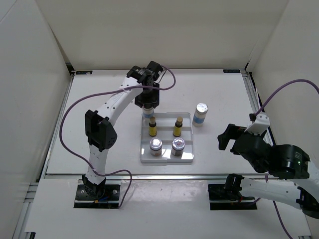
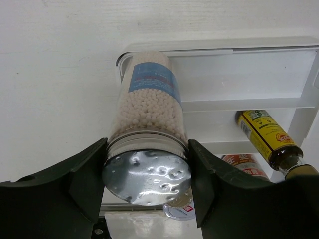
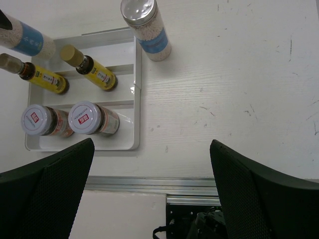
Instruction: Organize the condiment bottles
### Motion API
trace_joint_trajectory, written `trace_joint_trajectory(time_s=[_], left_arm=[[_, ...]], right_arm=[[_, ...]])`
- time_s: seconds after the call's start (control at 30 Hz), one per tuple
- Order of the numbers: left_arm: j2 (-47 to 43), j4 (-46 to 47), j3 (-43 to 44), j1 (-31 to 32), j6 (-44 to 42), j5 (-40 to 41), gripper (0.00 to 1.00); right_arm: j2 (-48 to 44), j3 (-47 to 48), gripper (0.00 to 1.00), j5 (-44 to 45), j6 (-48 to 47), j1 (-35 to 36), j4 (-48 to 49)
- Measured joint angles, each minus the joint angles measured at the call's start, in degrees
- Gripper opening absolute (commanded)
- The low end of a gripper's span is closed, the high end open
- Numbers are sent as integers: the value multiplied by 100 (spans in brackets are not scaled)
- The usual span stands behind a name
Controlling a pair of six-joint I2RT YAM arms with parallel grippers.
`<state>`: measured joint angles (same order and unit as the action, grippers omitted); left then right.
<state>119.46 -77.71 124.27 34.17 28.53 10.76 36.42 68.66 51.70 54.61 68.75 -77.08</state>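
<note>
My left gripper (image 1: 147, 102) is shut on the silver cap of a white blue-banded bottle (image 2: 149, 94), whose base is at the back left corner of the white stepped tray (image 1: 167, 160). In the left wrist view its fingers (image 2: 87, 179) press both sides of the cap. The second white bottle (image 1: 200, 114) stands on the table just right of the tray, also in the right wrist view (image 3: 147, 30). Two yellow bottles (image 1: 152, 127) (image 1: 177, 127) stand on the tray's middle step. Two red-labelled jars (image 1: 156, 146) (image 1: 178, 146) stand on the front step. My right gripper (image 1: 227, 137) is open and empty, right of the tray.
White walls enclose the table on three sides. A metal rail (image 3: 149, 184) runs along the near edge under my right gripper (image 3: 149, 169). A purple cable (image 1: 169, 79) loops over the left wrist.
</note>
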Motion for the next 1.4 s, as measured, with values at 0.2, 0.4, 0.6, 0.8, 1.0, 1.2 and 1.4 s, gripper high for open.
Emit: trace_joint_trajectory(time_s=[0.2,0.4,0.6,0.8,1.0,1.2,1.4], left_arm=[[-181,13,-380,59,83,-7,64],[-271,-2,-636,107,149,-66,65],[-273,-17,-647,109,153,-90,66],[-275,-22,-647,120,153,-94,66],[-286,-9,-647,120,153,-96,68],[-299,15,-647,120,153,-96,68],[-310,31,-647,120,153,-125,69]], right_arm=[[0,0,100,0,0,0,0],[0,0,100,0,0,0,0],[0,0,100,0,0,0,0],[0,0,100,0,0,0,0],[0,0,100,0,0,0,0],[0,0,100,0,0,0,0],[0,0,100,0,0,0,0]])
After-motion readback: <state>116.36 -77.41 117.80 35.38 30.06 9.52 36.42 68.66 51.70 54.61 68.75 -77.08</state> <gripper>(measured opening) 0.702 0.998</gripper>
